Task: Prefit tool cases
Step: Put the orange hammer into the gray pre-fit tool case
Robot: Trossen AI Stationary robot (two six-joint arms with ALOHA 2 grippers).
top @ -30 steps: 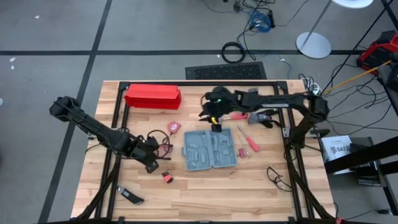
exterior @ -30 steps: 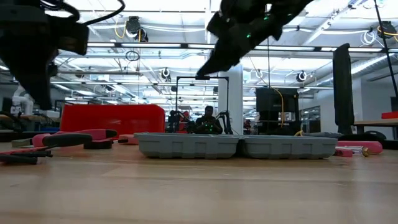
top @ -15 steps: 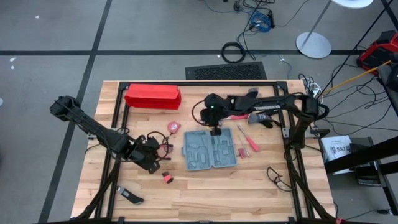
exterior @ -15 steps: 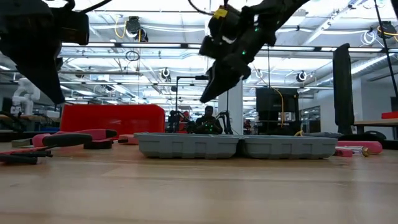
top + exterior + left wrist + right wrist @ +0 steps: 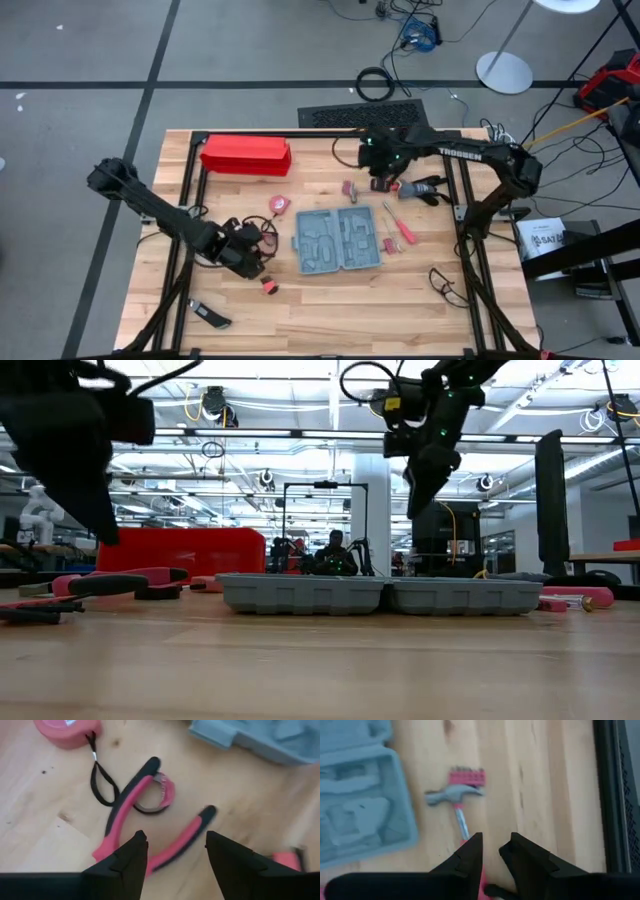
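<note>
1. Tool case (image 5: 338,240): blue-grey clamshell, lying open and flat at the middle of the table (image 5: 330,305), grey recesses up and apparently all unfilled.
2. Left gripper (image 5: 175,851): fingers spread wide apart, empty, poised over pink-handled pliers (image 5: 150,827) on the wood, left of the case. Judged step: about to pick up the pliers for seating in the case.
3. Next move, judged: lower so one handle sits between the fingers, then close. The handles are splayed, so only one can be taken cleanly.
4. Obstruction: a small pink-rimmed ring (image 5: 159,796) lies between the pliers' handles by the free end of one, and the black strap (image 5: 100,782) of a pink tape measure (image 5: 67,727) lies touching them; either could be dragged along.
5. Right gripper (image 5: 491,851): fingers a narrow gap apart, holding nothing visible, raised above the far side of the table near a small hammer (image 5: 455,800) beside the case.
6. Other items: pink bit holder (image 5: 466,774) touching the hammer head; two pink screwdrivers (image 5: 398,226) right of the case; red box (image 5: 245,156) at the far left; spectacles (image 5: 446,285) near the right front.
</note>
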